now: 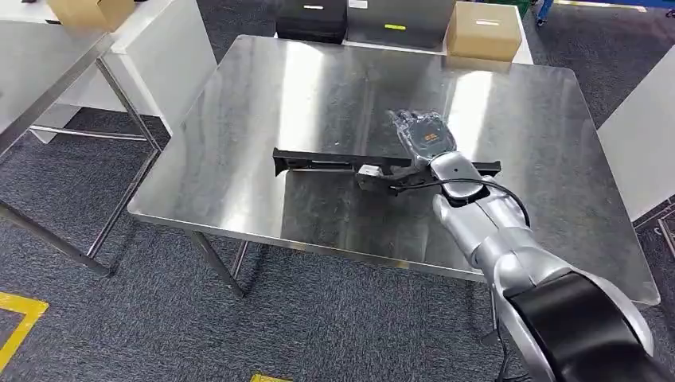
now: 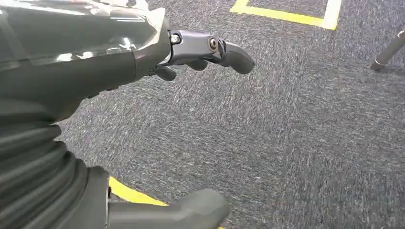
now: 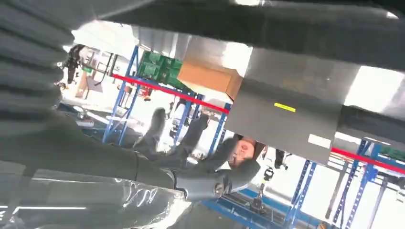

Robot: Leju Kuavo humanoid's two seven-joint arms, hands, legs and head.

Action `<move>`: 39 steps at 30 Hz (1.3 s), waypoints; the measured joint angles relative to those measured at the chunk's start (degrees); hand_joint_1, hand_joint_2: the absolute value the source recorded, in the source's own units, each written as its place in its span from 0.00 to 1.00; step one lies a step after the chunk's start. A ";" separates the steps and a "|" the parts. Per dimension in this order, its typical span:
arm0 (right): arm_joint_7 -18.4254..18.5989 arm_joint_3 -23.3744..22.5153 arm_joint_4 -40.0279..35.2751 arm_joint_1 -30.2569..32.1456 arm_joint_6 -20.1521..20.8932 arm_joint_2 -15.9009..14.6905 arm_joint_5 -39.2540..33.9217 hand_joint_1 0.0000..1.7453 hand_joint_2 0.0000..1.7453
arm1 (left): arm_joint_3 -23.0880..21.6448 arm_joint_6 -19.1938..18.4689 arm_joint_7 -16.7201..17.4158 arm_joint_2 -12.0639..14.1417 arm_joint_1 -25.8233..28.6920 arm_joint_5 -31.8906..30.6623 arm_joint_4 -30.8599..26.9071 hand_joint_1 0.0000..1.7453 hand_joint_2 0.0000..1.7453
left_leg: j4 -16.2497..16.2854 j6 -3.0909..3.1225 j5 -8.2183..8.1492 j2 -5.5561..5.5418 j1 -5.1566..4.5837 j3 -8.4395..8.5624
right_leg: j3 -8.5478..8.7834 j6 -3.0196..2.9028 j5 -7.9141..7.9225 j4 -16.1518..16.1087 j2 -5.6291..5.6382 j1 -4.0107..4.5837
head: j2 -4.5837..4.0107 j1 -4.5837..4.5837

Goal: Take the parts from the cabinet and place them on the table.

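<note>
The part (image 1: 374,165) stands on its long edge mid-table (image 1: 239,119) under the right hand (image 1: 426,131), whose fingers are spread and hold nothing (the wrist crosses its right end), so withdrawing carelessly could drag it askew.

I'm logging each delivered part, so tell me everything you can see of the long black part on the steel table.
The long black part shows as a slim, dark bar, matte like plastic or painted metal, standing on its long edge on the shiny steel table, running left to right. Its left end flares into a small bracket; the pale thing near its middle is the right wrist camera. The right hand is above its right portion with fingers spread; contact cannot be told.
</note>
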 joint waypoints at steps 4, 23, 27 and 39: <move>-0.17 -0.26 0.13 0.01 0.00 -0.09 -0.07 0.00 0.00 | 0.37 0.00 0.67 0.00 0.01 0.00 0.02 0.00 0.00 | 0.00 -0.01 0.01 0.00 0.06 0.00 | 0.00 0.00 0.00 0.01 0.01 0.04 | 0.00 -0.02; 1.11 -2.05 0.79 0.01 2.21 -2.58 -0.39 0.00 0.00 | 1.40 -3.58 -0.17 0.20 0.01 0.96 0.00 0.00 0.00 | 0.02 -0.01 0.01 0.00 0.03 0.01 | 0.02 0.00 0.00 0.00 0.00 0.02 | -0.02 0.00; 3.28 -2.49 1.01 0.01 3.50 -3.83 0.24 0.00 0.00 | 1.44 -4.53 -0.48 0.28 0.01 0.94 0.00 0.00 0.00 | 0.02 -0.01 0.01 0.00 0.03 0.02 | 0.02 0.00 0.00 0.00 0.00 0.03 | 0.00 -0.02; 11.13 -5.44 1.27 -0.86 5.88 -8.99 0.09 0.00 0.00 | 2.27 -5.14 -0.35 0.50 0.04 0.55 0.00 0.00 0.00 | 0.03 0.00 0.00 0.00 0.03 0.00 | 0.02 0.01 0.01 0.00 -0.03 0.02 | 0.00 0.02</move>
